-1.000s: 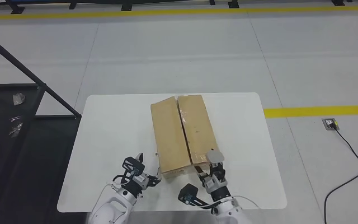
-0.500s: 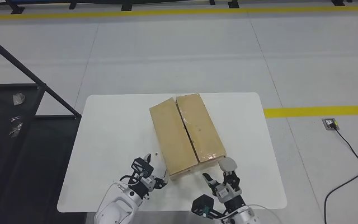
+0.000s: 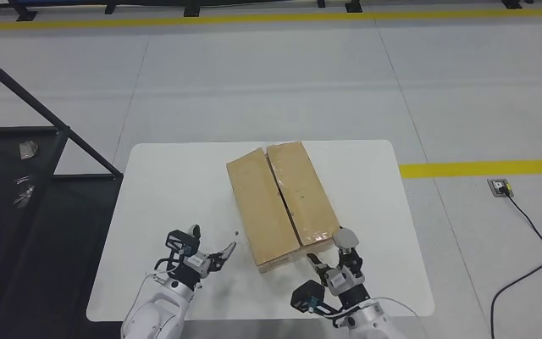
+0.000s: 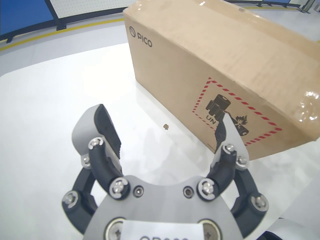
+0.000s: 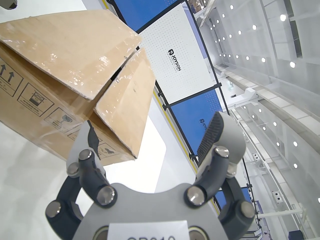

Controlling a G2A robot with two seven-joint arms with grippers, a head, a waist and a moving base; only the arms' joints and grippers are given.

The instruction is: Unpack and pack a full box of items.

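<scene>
Brown cardboard box (image 3: 282, 203), flaps down, sits mid white tabletop (image 3: 169, 212); L gripper (image 4: 163, 113) & R gripper (image 5: 153, 119) by near edge, jaws apart, empty (grey floor (image 3: 254, 85) w/ yellow line (image 3: 457, 169) around).

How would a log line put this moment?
box: on table, flaps down | left gripper: open, empty, beside box | right gripper: open, empty, at box

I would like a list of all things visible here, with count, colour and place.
cardboard box: 1, brown, middle of table
table: 1, white, under the box
speck: 1, brown, on table beside box
rack: 1, black, beside the table
floor lines: 2, yellow, on floor
socket with cable: 1, grey, on floor
left gripper: 1, grey-black, open, beside the box
right gripper: 1, grey-black, open, at box's near end
</scene>
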